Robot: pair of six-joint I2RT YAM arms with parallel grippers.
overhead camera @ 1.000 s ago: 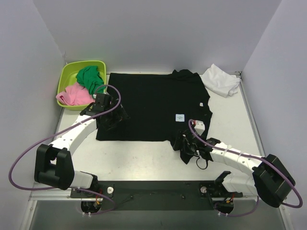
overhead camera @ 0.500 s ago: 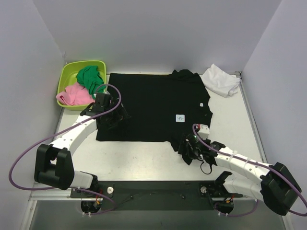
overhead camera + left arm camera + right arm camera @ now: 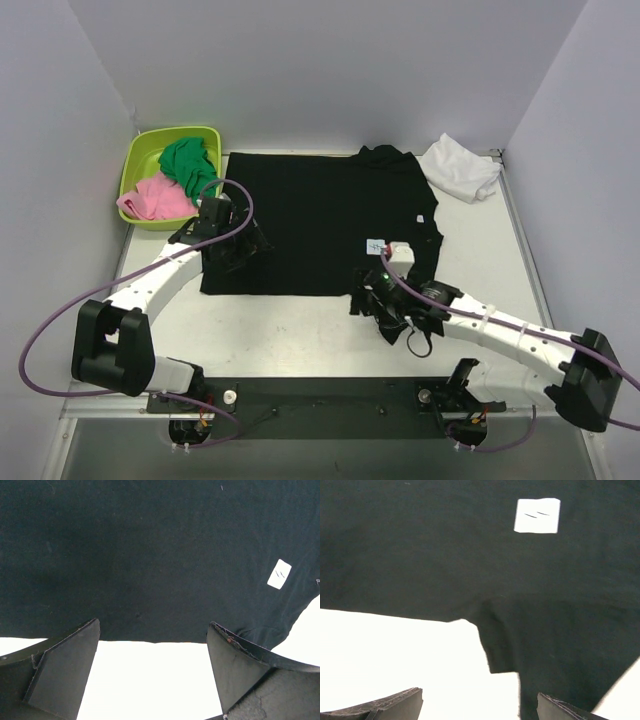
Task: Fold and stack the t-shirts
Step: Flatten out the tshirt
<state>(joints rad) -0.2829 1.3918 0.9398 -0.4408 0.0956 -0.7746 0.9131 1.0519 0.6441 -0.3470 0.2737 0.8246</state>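
Your black t-shirt (image 3: 310, 215) lies spread flat across the middle of the counter (image 3: 290, 335), hem to the left and collar to the right. Its long near edge therefore faces the arms, which suits a lengthwise fold. The white neck label (image 3: 537, 515) faces up near the collar end.

The left claw (image 3: 152, 630) hangs with its jaws wide apart and nothing between them, straddling the near edge close to the hem corner. The right claw (image 3: 480, 692) is just as wide and empty, hovering low over the near sleeve (image 3: 495, 650), which pokes out past the body's edge. You appear to be lining up one pinch at each end of that near edge. The sleeve probably needs tucking in first, or it will bunch under the fold.

The white t-shirt (image 3: 460, 168) sits rumpled at the far right corner, just beside the black one, waiting its turn. The lime-green tub (image 3: 128, 170) at far left holds a green cloth (image 3: 188, 160) and a pink cloth (image 3: 155, 198).
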